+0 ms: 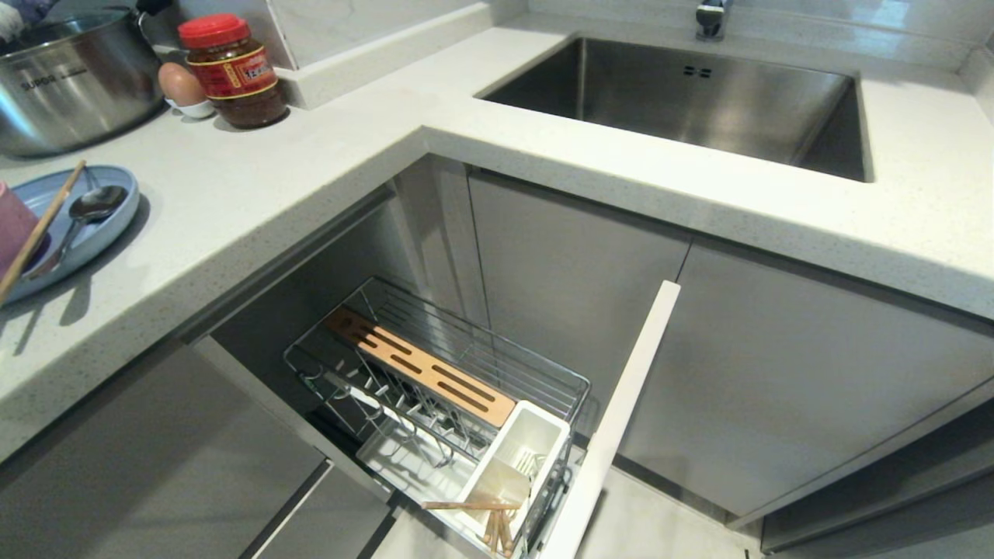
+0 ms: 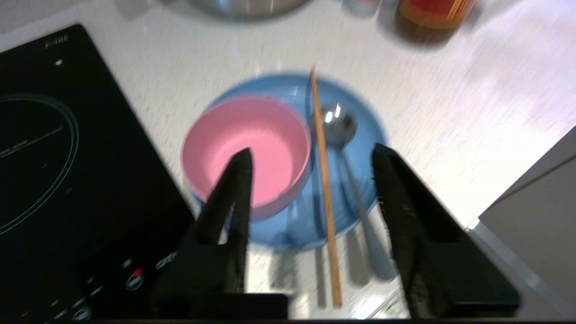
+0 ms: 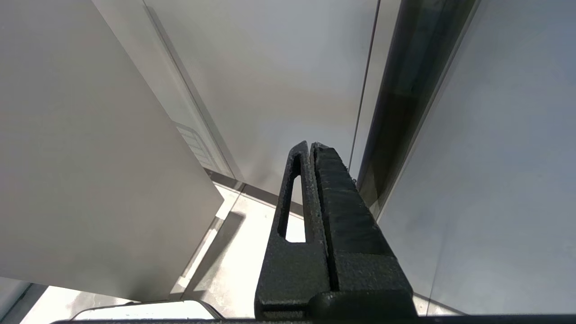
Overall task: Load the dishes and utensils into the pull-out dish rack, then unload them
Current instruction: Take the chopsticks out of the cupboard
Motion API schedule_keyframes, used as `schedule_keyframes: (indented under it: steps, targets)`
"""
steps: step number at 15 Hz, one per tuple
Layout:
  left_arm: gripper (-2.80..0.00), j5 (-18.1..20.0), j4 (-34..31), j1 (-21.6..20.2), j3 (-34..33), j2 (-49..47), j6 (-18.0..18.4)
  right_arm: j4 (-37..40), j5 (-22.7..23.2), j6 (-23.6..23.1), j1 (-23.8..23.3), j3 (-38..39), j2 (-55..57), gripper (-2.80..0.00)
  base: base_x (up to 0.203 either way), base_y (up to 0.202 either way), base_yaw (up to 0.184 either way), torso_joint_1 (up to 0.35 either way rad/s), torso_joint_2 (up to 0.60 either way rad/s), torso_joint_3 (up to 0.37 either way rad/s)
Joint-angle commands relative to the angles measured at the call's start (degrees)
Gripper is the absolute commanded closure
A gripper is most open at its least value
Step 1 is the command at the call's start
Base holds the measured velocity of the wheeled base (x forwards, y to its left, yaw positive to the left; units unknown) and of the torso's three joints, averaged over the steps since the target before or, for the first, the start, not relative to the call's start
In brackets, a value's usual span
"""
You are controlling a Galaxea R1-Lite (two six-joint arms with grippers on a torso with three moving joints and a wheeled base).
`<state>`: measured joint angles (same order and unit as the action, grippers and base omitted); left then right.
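Left tool (image 2: 310, 155) spread, empty, above plate (image 2: 360, 180) on bench (image 2: 450, 112). Plate carries bowl (image 2: 252, 144), spoon (image 2: 339, 130), one chopstick (image 2: 324, 180). Rack (image 1: 435, 388) pulled out; another chopstick (image 1: 470, 505) across its cup (image 1: 516, 458). Right tool (image 3: 312, 148) pressed together, beside cabinets.

Pink bowl (image 2: 245, 153), spoon (image 2: 342, 135), 1 chopstick (image 2: 325, 189) on blue plate (image 2: 360, 180); rack (image 1: 435, 388) pulled out.

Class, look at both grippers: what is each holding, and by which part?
Nothing is held. The left gripper hangs open above the pink bowl and chopstick; the right gripper is shut on nothing, beside the cabinet.
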<state>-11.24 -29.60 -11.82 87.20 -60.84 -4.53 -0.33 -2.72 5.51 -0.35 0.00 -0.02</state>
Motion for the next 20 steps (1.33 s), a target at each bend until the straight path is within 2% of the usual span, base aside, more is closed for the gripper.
schedule_keyframes:
  steps: [1,3,6,8,11,12,16,20]
  targets:
    - [0.00,0.1,2.1,1.7,1.4,-0.2,-3.8,0.0,0.0,0.0,0.0,0.0,-0.2,0.00,0.000,0.000,0.000,0.000,0.00,0.000]
    - [0.00,0.0,2.9,6.4,4.5,-1.8,-10.2,0.0,0.0,0.0,0.0,0.0,-0.2,0.00,0.000,0.000,0.000,0.000,0.00,0.000]
    - [0.00,-0.3,2.6,17.4,7.3,-4.4,-19.3,0.0,0.0,0.0,0.0,0.0,-0.2,0.00,0.000,0.000,0.000,0.000,0.00,0.000]
    - [0.00,-0.3,-1.1,23.9,7.4,-6.4,-21.7,0.0,0.0,0.0,0.0,0.0,-0.2,0.00,0.000,0.000,0.000,0.000,0.00,0.000]
    - [0.00,-0.2,-10.7,37.7,6.0,-10.4,-23.7,0.0,0.0,0.0,0.0,0.0,-0.2,0.00,0.000,0.000,0.000,0.000,0.00,0.000]
    - [0.00,-0.2,-13.7,40.7,5.3,-12.9,-24.4,0.0,0.0,0.0,0.0,0.0,-0.2,0.00,0.000,0.000,0.000,0.000,0.00,0.000]
    - [0.00,1.2,-22.4,46.1,3.5,-20.8,-26.8,0.0,0.0,0.0,0.0,0.0,-0.2,0.00,0.000,0.000,0.000,0.000,0.00,0.000]
    - [0.00,10.8,-30.0,46.5,4.0,-26.6,-26.1,0.0,0.0,0.0,0.0,0.0,-0.2,0.00,0.000,0.000,0.000,0.000,0.00,0.000]
